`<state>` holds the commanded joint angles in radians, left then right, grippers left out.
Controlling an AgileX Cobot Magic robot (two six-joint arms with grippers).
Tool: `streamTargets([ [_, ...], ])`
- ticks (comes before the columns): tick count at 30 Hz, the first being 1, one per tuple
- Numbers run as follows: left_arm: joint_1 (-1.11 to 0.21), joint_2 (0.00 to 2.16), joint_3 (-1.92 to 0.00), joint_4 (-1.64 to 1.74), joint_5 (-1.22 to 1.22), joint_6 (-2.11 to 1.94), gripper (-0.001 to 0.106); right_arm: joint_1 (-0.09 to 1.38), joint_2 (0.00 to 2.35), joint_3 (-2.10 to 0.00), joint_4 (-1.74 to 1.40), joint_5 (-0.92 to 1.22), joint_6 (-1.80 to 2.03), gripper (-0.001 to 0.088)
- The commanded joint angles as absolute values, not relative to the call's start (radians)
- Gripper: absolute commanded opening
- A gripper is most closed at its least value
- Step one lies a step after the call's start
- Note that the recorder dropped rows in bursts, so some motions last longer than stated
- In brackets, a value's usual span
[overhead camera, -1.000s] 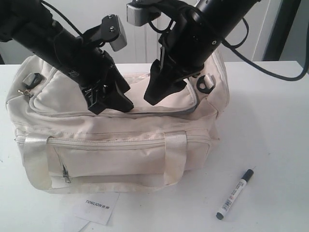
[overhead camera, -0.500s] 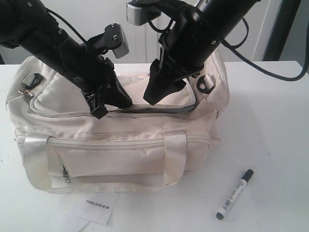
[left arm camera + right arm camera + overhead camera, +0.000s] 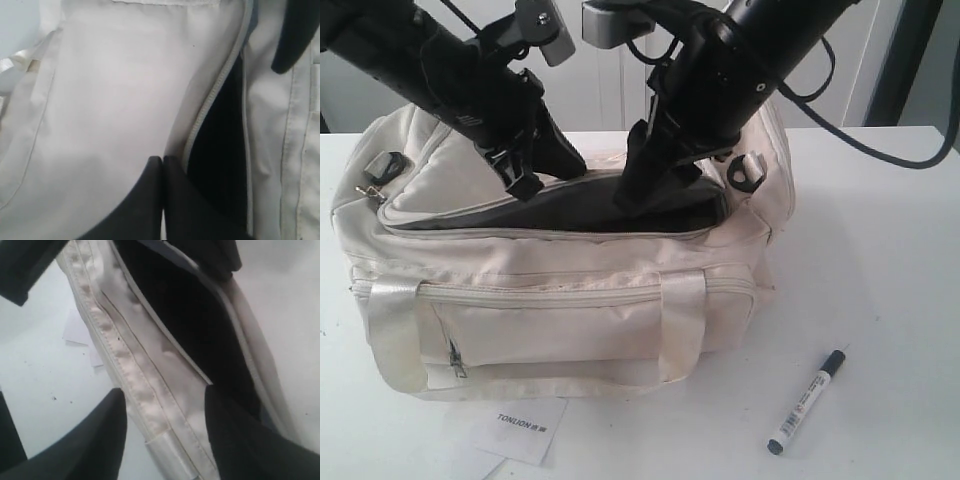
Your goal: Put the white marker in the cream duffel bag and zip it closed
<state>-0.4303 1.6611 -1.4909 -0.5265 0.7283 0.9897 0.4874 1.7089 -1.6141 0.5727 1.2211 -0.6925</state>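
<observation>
The cream duffel bag [image 3: 560, 290] stands on the white table with its top flap lifted and its dark lining [image 3: 570, 215] showing. My left gripper [image 3: 525, 185] is shut on the flap's edge and holds it up; in the left wrist view its closed tips [image 3: 162, 160] sit beside the zipper [image 3: 210, 100]. My right gripper [image 3: 630, 195] is open and empty at the opening. In the right wrist view it [image 3: 164, 390] straddles the bag's front rim [image 3: 140, 375], one finger over the dark inside. The white marker [image 3: 807, 402] lies on the table to the right of the bag, far from both grippers.
A white paper tag [image 3: 520, 425] printed "TONLION" lies on the table in front of the bag. A black buckle [image 3: 745, 172] sits at the bag's right end and another clip [image 3: 388, 168] at its left end. Black cables hang behind the right arm.
My left gripper has risen and pulled back to the left with the flap, widening the slit into a broad dark opening. The right gripper has barely moved. The marker is unmoved.
</observation>
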Motion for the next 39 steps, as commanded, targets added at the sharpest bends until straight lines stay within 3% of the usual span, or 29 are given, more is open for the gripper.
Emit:
streamTargets([
  [4, -0.430, 1.658, -1.491, -0.508, 0.691, 0.978, 0.000, 0.487, 1.734, -1.614, 0.681, 1.221, -0.734, 0.0464],
  [13, -0.430, 1.637, -1.493, -0.488, 0.731, 0.960, 0.000, 0.487, 1.714, -1.614, 0.535, 1.108, -0.849, 0.0464],
  [20, -0.430, 1.637, -1.493, -0.484, 0.754, 0.960, 0.000, 0.487, 1.655, -1.614, 0.484, 1.201, -1.314, 0.0464],
  [33, -0.430, 1.635, -1.493, -0.484, 0.786, 0.939, 0.000, 0.487, 1.771, -1.614, 0.370, 1.010, -1.325, 0.0458],
  [36, -0.430, 1.633, -1.493, -0.484, 0.794, 0.939, 0.000, 0.487, 1.783, -1.614, 0.363, 0.993, -1.321, 0.0333],
  [39, -0.430, 1.633, -1.493, -0.486, 0.808, 0.939, 0.000, 0.487, 1.784, -1.614, 0.360, 0.989, -1.323, 0.0042],
])
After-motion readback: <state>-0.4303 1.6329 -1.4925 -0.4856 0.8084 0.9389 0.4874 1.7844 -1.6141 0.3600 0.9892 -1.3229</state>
